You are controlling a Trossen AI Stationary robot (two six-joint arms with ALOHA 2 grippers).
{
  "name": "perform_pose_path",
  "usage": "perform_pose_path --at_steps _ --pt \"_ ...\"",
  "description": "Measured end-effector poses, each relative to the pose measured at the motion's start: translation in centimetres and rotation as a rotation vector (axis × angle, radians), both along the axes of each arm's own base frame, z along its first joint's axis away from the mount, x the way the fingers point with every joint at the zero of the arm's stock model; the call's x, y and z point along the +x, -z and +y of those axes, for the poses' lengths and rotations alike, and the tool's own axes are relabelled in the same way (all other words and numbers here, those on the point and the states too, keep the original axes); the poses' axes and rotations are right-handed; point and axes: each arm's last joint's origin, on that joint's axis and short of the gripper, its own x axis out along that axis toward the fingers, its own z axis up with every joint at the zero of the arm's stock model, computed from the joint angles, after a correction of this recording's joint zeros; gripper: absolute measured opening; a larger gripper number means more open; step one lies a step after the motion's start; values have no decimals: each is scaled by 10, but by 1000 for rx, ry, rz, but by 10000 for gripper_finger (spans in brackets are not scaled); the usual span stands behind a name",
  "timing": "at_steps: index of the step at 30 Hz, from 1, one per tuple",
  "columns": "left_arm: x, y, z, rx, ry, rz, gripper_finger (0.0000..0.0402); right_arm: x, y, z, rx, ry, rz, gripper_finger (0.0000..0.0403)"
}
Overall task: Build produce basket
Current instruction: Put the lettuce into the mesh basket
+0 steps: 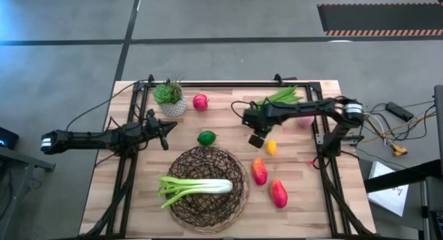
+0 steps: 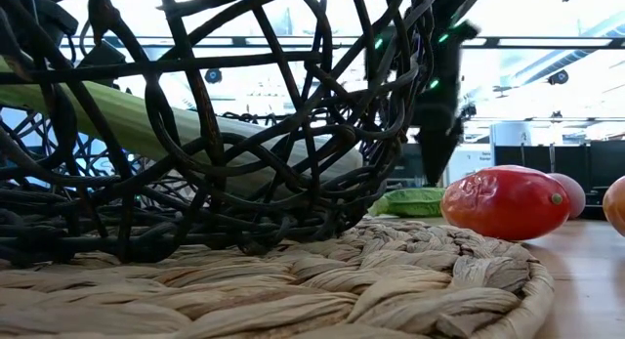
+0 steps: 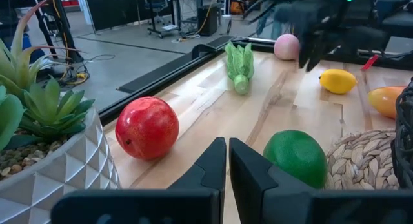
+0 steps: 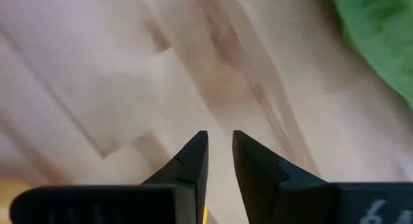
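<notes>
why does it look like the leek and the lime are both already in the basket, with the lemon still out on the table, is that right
Not quite. In the high view only the leek lies in the basket. The lime sits on the bare table, outside the basket's far rim. The lemon is indeed still out on the table, close by the right claw.

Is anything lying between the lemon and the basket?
Nothing visible does. Bare table separates the lemon from the basket rim; the nearest red-orange fruit sits off to the side of that line.
</notes>
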Motion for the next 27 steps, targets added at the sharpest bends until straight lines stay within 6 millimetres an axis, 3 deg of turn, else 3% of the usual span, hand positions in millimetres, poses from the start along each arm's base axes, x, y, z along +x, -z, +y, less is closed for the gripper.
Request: perform_pose_path --at_steps 4,7,12,15,21,27 --pt "0 0 0 0 1 1 4 -21 -16 7 -143 102 -98 66" --pt "0 0 0 0 0 1 4 -26 -21 -5 -174 230 -277 75" --pt "0 0 0 0 0 1 4 -15 -18 -39 -180 327 -646 86" --pt "0 0 0 0 0 2 4 -5 -13 -57 -215 357 -753 79" --pt "0 0 0 0 0 2 4 22 13 -85 -167 343 -603 52" --pt "0 0 0 0 0 2 4 45 34 -88 -105 233 -288 29"
